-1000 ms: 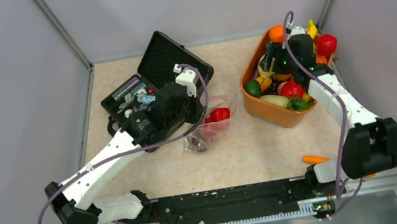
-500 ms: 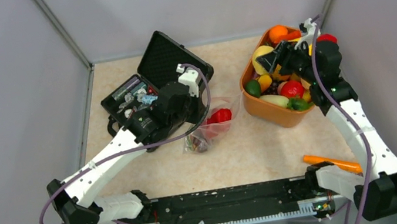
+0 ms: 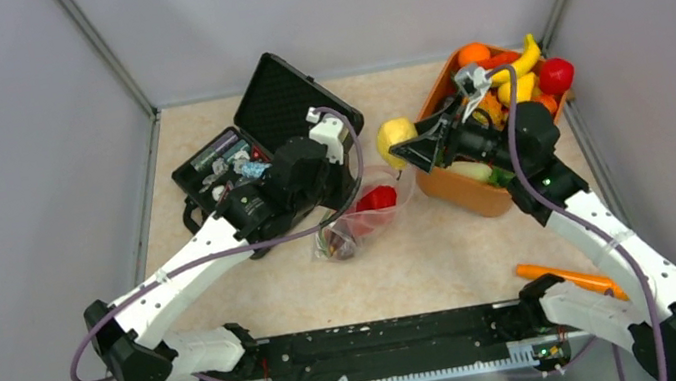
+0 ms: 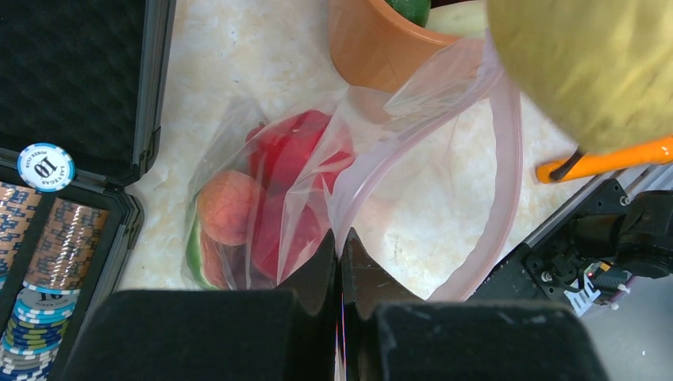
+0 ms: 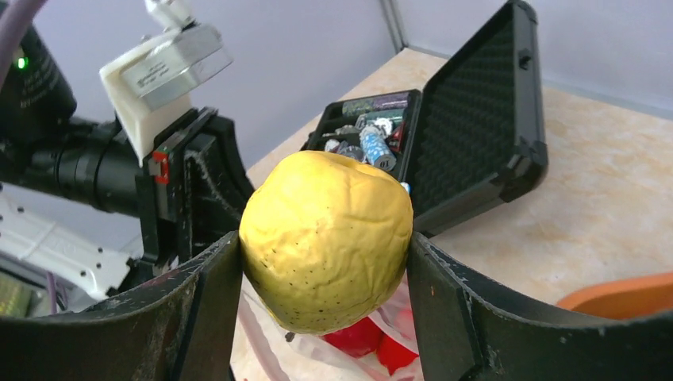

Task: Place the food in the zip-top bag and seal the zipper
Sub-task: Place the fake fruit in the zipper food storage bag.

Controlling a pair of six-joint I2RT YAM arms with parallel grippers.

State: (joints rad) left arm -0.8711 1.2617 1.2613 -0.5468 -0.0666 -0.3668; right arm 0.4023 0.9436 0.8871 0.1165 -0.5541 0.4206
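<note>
Zip-top bag (image 4: 238,198) mouth faces bowl (image 3: 461,194) | left hand (image 4: 341,242) pinched on rim | right hand (image 5: 324,262) clamps yellow pear (image 3: 395,133)

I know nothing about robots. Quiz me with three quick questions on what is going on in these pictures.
1. True or false: the zipper of the zip-top bag is already sealed.
2. What does the left gripper pinch? A the black case; B the zip-top bag's edge; C the orange bowl.
3. What is the right gripper carrying?

Key: 1 false, the mouth gapes open; 2 B; 3 a yellow pear.
</note>
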